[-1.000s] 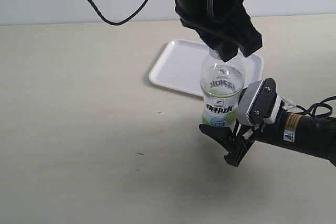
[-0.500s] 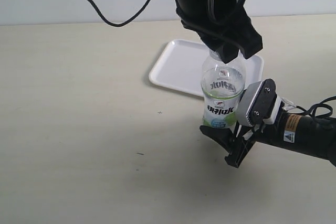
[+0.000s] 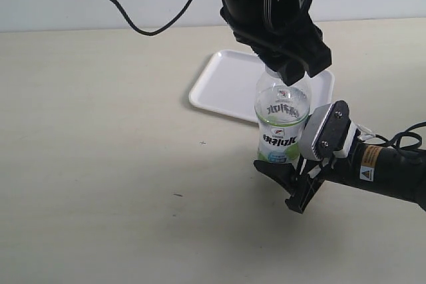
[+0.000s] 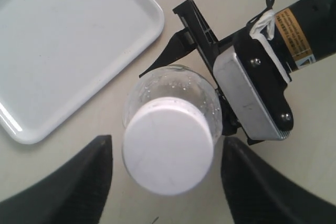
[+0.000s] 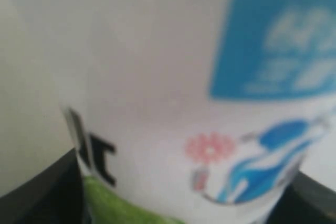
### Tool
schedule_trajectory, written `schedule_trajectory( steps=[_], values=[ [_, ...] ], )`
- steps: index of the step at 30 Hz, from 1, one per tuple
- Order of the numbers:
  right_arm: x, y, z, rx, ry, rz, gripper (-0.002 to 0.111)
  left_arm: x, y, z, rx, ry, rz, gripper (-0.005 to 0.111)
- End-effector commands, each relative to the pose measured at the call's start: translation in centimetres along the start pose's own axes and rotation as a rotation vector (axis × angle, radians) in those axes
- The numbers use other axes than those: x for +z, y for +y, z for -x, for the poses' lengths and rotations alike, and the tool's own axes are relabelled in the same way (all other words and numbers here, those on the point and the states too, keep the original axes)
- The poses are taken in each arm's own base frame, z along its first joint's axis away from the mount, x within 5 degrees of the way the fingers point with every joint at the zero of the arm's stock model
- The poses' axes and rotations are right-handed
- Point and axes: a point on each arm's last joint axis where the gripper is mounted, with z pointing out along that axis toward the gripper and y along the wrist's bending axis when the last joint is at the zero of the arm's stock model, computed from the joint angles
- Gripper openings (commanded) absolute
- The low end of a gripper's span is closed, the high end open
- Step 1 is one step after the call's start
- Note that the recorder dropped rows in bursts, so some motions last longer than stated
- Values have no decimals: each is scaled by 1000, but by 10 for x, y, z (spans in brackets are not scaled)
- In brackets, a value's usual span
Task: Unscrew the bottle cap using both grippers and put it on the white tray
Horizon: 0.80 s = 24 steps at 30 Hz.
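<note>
The clear bottle point(image 3: 282, 119) with its white-and-green label is held upright a little above the table just in front of the white tray point(image 3: 226, 84). My right gripper point(image 3: 278, 176) is shut on its lower body; in the right wrist view the blurred label point(image 5: 199, 103) fills the picture between dark fingers point(image 5: 42, 192). My left gripper point(image 3: 290, 71) hangs from above over the bottle's top and hides the cap in the exterior view. In the left wrist view the white bottle cap point(image 4: 168, 149) sits between the open left gripper point(image 4: 165, 141), with a gap on each side.
The white tray point(image 4: 68, 51) lies empty beside the bottle, behind it in the exterior view. The right arm's grey block point(image 4: 252, 95) with a yellow sticker is close to the bottle. A black cable point(image 3: 143, 24) hangs from the left arm.
The left gripper has sunk slightly over the bottle's top and shifted a little. The bottle and the right gripper have barely moved.
</note>
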Motion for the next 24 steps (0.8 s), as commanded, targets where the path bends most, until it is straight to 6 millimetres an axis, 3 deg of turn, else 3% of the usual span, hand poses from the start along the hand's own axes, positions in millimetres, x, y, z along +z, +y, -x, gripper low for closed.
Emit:
schedule_trajectory(
  steps=[1,13,19,24],
  values=[
    [-1,-2,5,-6,-45,-7,0,-2,1,1,-2,-9,5,60],
    [-1,-2,5,-6,-45,-7,0,-5,2,1,2,-18,20,60],
    [-1,-2,5,-6,-45,-7,0,-28,4,-1,226,-43,75,60],
    [-1,-2,3,-6,-26,-4,0,-29,3,-1,357,-44,67,60]
  ],
)
